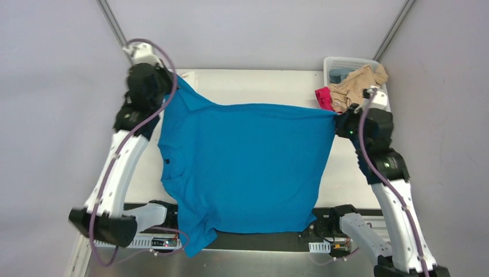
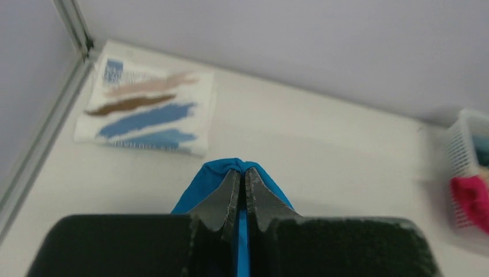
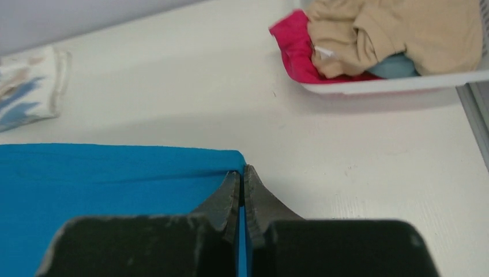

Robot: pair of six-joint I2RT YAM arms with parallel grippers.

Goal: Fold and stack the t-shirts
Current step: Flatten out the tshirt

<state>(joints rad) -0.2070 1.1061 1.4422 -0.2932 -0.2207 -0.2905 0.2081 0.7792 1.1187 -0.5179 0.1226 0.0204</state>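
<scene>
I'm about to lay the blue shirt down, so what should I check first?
1. Left gripper shut on blue shirt: ok.
2. Right gripper shut on it: ok.
3. Edge between grippers taut: ok.
4. Hem clear of arm bases: cannot tell.
5. Printed shirt lies apart, far left: ok.
6. Basket apart from blue shirt: ok.

Beyond the blue shirt I have open table. The basket stands far right of it, the printed shirt far left.
</scene>
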